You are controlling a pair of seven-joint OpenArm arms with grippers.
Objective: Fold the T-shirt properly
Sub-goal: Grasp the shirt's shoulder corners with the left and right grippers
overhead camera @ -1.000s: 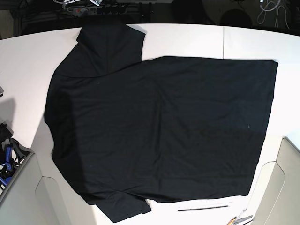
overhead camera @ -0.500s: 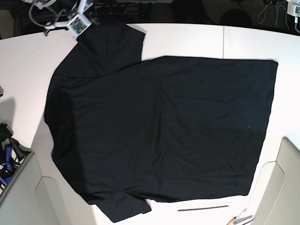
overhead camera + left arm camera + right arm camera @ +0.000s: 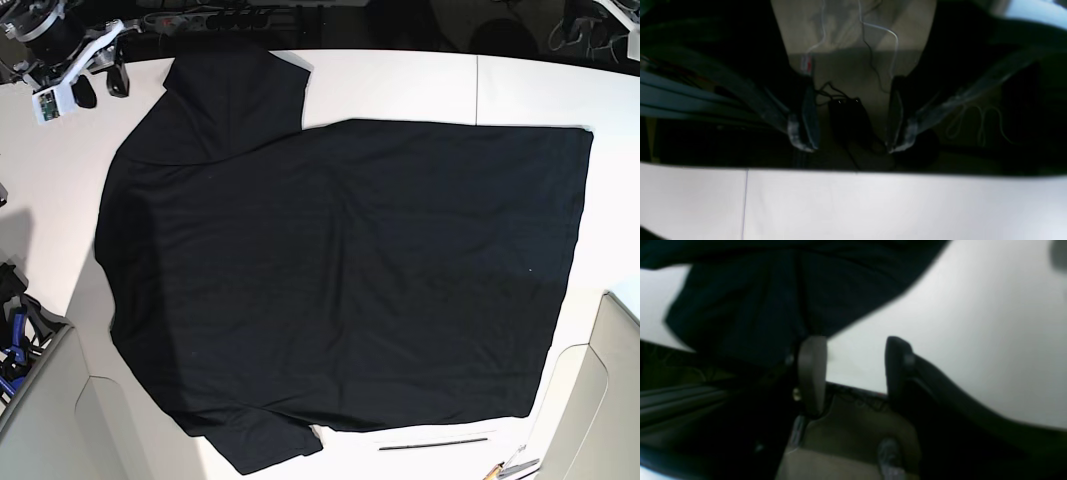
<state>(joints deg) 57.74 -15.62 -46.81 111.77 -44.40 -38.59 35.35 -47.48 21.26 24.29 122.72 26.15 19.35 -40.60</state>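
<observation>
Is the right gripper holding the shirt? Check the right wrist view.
No: the right gripper stands open with only bare table between its fingers, and the shirt lies beside it.

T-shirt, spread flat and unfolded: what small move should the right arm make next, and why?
Probably bring the right gripper down to the edge of the near sleeve. The T-shirt lies flat on the table with nothing folded, this gripper's jaws stand open and empty beside that sleeve, and the left gripper is off the table's edge.
</observation>
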